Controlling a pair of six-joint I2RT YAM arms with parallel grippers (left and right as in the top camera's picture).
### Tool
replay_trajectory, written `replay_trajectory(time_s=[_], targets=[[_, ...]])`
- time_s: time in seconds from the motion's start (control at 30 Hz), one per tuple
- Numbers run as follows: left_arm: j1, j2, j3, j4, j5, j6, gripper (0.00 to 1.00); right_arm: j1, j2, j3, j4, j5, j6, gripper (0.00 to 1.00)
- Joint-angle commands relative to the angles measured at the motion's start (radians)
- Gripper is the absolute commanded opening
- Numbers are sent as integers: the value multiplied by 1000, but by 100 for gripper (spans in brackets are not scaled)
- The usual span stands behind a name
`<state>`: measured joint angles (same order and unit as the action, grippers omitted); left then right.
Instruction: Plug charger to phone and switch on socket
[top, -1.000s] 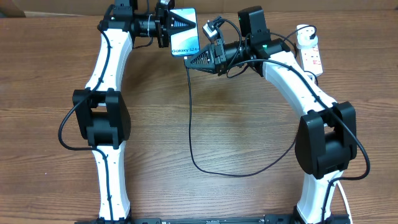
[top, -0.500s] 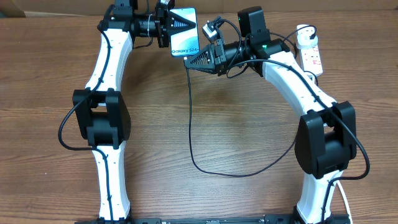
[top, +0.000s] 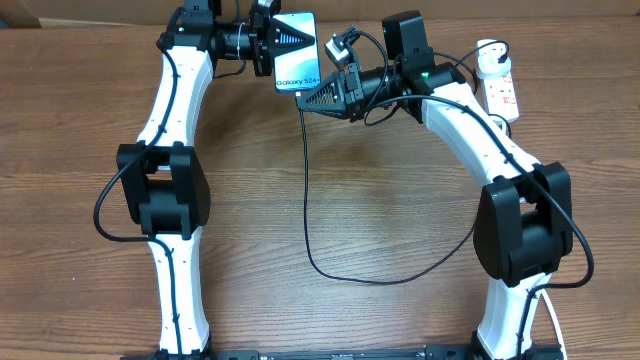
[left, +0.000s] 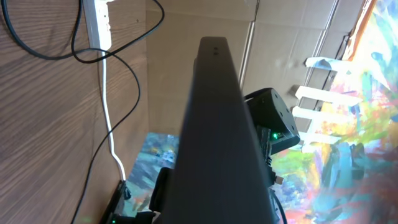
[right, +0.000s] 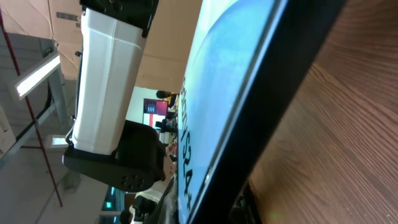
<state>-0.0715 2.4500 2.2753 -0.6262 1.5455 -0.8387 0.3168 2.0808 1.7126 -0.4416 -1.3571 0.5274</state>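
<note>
Both arms are up at the far side of the table (top: 400, 190), 2 grippers meeting nose to nose. The left gripper (top: 283, 40) is clamped across the phone (top: 299, 68), holding it up off the wood with the pale blue screen facing the overhead camera, "Galaxy S24" readable near its lower edge. From the left wrist, that phone is just a dark slab filling the middle of the view. The right gripper (top: 308, 97) sits right at the phone's bottom edge, jaws pinched together on the end of the charger (top: 305, 180); the connector tip itself is hidden between the fingers and the phone, so I can't tell whether it is seated. The right wrist view is jammed up against the lit screen and its black rim. The black cable drops straight down from there, curls round in a wide loop on the wood and runs off under the right arm. The socket (top: 500, 88) lies flat at the far right corner, white cord attached, well apart from the phone.
</note>
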Motion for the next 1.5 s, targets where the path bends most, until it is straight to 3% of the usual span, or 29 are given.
replay_trajectory(time_s=[0.0, 1.47], targets=[[-6, -30, 30, 6, 34, 47, 4, 2, 3, 3, 11, -13, -4, 4], [10, -30, 30, 3, 34, 46, 4, 2, 3, 3, 7, -13, -3, 4]])
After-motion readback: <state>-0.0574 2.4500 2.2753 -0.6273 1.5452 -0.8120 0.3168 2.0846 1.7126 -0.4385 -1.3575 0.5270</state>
